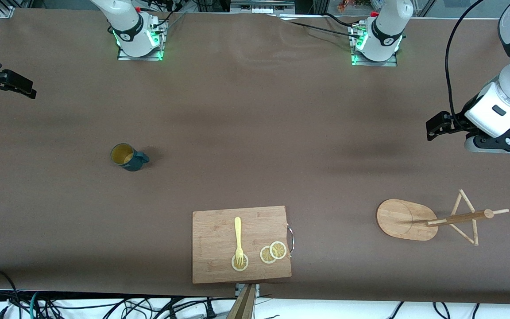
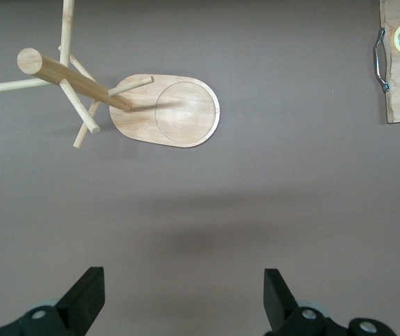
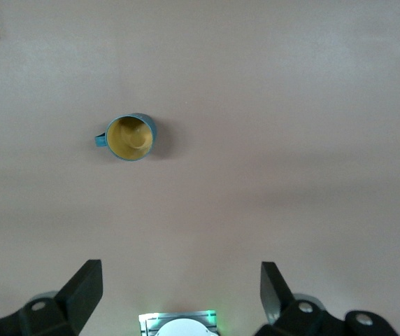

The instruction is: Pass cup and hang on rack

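The teal cup (image 1: 127, 157) stands upright on the brown table toward the right arm's end, its yellow inside showing and its handle turned toward the left arm's end. It also shows in the right wrist view (image 3: 130, 137). The wooden rack (image 1: 403, 218) stands on its oval base toward the left arm's end, with no cup on its pegs, and shows in the left wrist view (image 2: 165, 108). My right gripper (image 3: 181, 276) is open and empty, high over the table's right-arm end, apart from the cup. My left gripper (image 2: 184, 280) is open and empty, high over bare table beside the rack.
A rectangular wooden cutting board (image 1: 215, 239) lies at the table's edge nearest the front camera. On it are a yellow fork (image 1: 237, 235) and lemon slices (image 1: 273, 252). Cables lie past that edge. Both arm bases stand along the table's edge farthest from the front camera.
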